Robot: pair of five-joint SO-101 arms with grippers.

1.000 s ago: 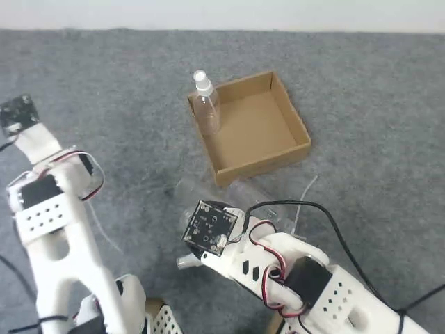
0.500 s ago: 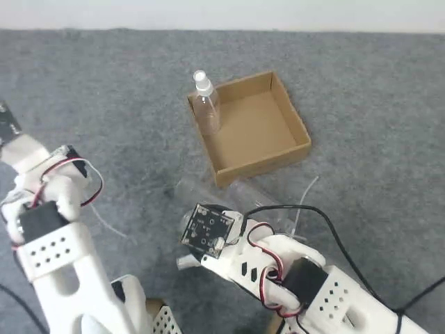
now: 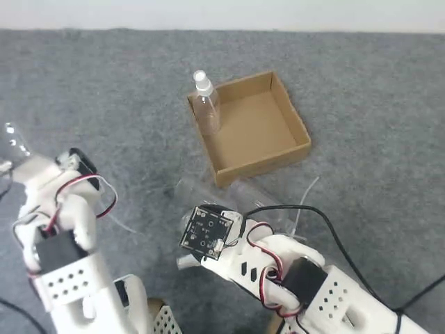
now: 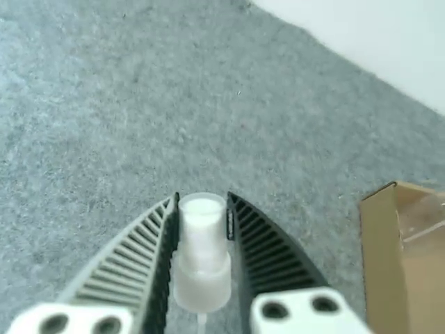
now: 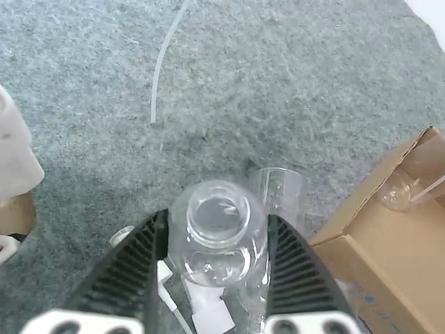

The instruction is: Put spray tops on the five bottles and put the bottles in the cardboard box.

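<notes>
The high camera is looking steeply down over the grey felt (image 3: 361, 90) from behind both arms, taking in the cardboard box (image 3: 254, 125) beyond them. Each wrist camera is peering close along its own jaws at the felt, both catching that box's corner

**Setting:** robotics test bench in a lab or hobby workshop; which of the two cannot be told.

**Evidence:**
- Tabletop covered by a grey felt mat (image 3: 375, 104).
- Plain white wall (image 3: 278, 14) along the far edge.
- Left arm (image 3: 66, 275) and right arm (image 3: 316, 289), white plastic shells with vent holes.
- Exposed red and black wires (image 3: 268, 259).
- Bare camera circuit board (image 3: 206, 229).
</notes>
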